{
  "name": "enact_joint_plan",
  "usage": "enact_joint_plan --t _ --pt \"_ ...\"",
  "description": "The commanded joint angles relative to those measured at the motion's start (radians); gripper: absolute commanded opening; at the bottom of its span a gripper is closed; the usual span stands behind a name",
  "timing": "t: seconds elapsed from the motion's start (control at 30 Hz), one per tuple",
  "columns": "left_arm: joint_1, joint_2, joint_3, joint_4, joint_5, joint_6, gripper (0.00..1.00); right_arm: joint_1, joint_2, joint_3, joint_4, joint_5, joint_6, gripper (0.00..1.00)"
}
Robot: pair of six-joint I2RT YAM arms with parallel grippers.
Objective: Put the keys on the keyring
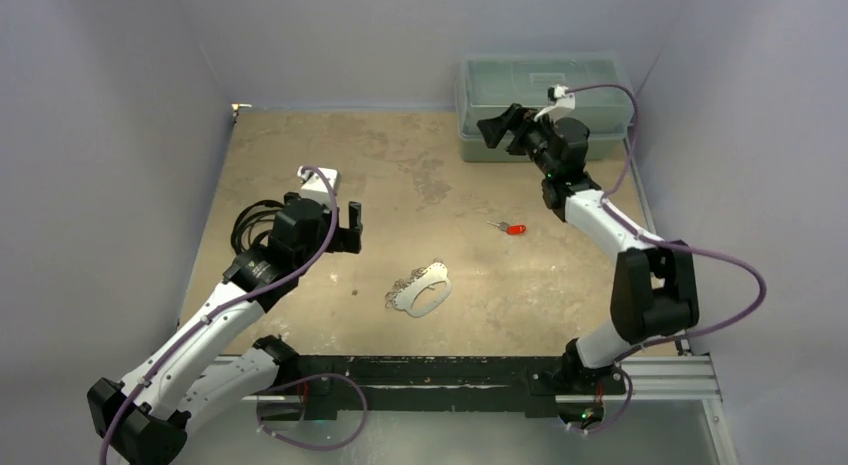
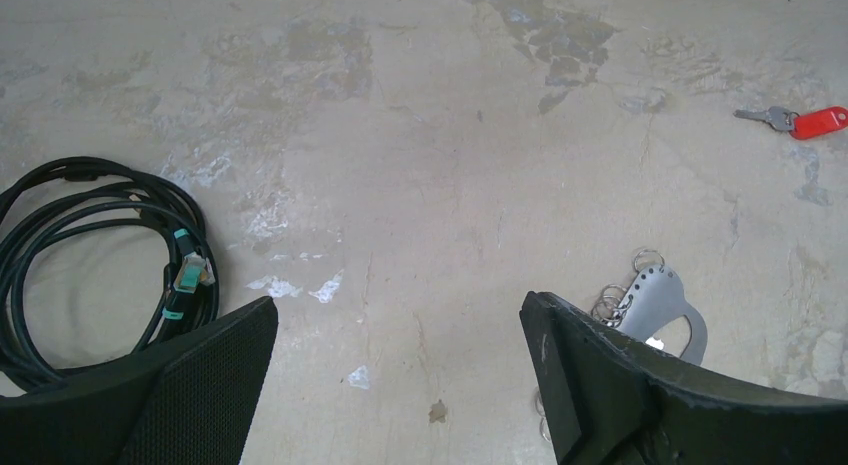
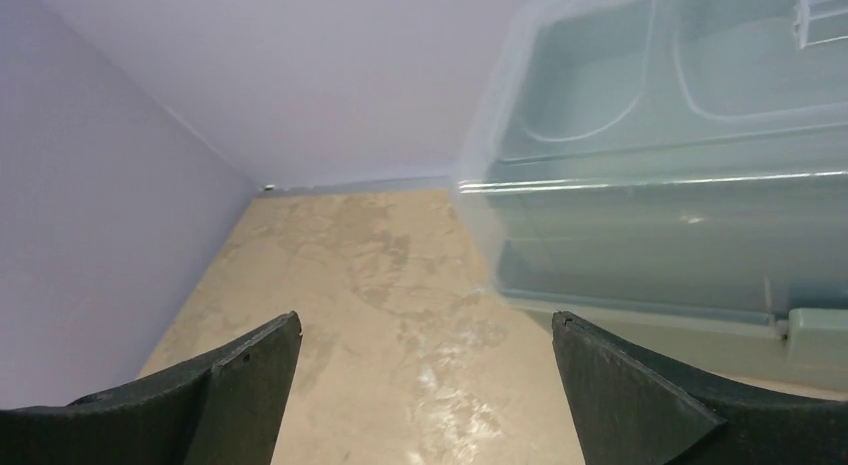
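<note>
The left gripper (image 2: pixel 400 320) is hovering jaws apart, empty, lining up the keyring (image 1: pixel 422 291) — right gripper (image 1: pixel 505 130), equally spread, is moving beyond the key (image 1: pixel 513 228).

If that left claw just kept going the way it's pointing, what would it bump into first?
Most likely the bare table: the left gripper, open, aims between the coiled black cable and the keyring, touching neither. Depth is hard to judge.
</note>
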Motion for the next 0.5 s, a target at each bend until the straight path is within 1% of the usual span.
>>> enact_joint_plan --t 0.0,0.17,0.23,0.27,0.33,0.4,0.47 --pt "0.006 -0.017 0.0 0.033 0.009 0.01 0.93 0.02 -0.137 -0.098 -0.054 -0.095 -0.005 0.99" --pt "0.009 -0.014 0.005 0.029 0.016 0.011 0.93 0.09 -0.273 -0.155 -0.204 -0.119 -0.074 0.99" --pt "0.008 -0.022 0.004 0.03 0.015 0.01 0.93 0.106 -0.324 -0.192 -0.215 -0.159 -0.084 0.99" --pt "0.008 -0.025 0.003 0.033 0.016 0.011 0.93 0.113 -0.357 -0.219 -0.215 -0.203 -0.097 0.99" --pt "0.009 -0.027 0.001 0.033 0.018 0.011 0.93 0.133 -0.395 -0.233 -0.259 -0.234 -0.137 0.99" --pt "0.01 -0.022 0.003 0.034 0.022 0.011 0.93 0.17 -0.42 -0.223 -0.345 -0.217 -0.174 0.97" --pt "0.009 -0.017 0.004 0.031 0.023 0.01 0.93 0.22 -0.433 -0.217 -0.429 -0.179 -0.199 0.93"
